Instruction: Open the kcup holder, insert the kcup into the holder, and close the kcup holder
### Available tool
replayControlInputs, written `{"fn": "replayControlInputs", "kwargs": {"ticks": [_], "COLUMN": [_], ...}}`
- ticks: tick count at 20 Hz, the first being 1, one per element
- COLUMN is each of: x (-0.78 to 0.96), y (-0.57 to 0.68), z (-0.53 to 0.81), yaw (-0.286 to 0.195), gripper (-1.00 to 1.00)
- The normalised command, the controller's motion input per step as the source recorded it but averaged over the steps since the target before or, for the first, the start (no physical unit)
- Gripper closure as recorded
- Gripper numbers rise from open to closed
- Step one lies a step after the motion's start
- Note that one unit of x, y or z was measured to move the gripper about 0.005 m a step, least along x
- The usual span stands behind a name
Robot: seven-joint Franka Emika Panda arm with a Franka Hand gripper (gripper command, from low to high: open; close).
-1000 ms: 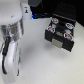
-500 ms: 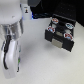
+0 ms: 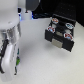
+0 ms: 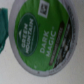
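hovering low over the white table [image 3: 37,62], my gripper [image 3: 11,64] is on the exterior view's left. the kcup [image 4: 44,36] is filling my wrist view, green lid facing the camera. i cannot tell how wide my jaws are standing. the kcup holder [image 3: 61,31] is sitting well apart, tray pulled out, pods in its slots
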Motion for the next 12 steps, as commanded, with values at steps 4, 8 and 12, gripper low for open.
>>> {"fn": "replayControlInputs", "kwargs": {"ticks": [4,8,12], "x": [0.11,0.05,0.04], "y": [-0.03,0.01,0.02], "z": [0.04,0.06,0.11], "yaw": [-0.074,-0.050,-0.039], "gripper": [1.00,1.00,1.00]}}
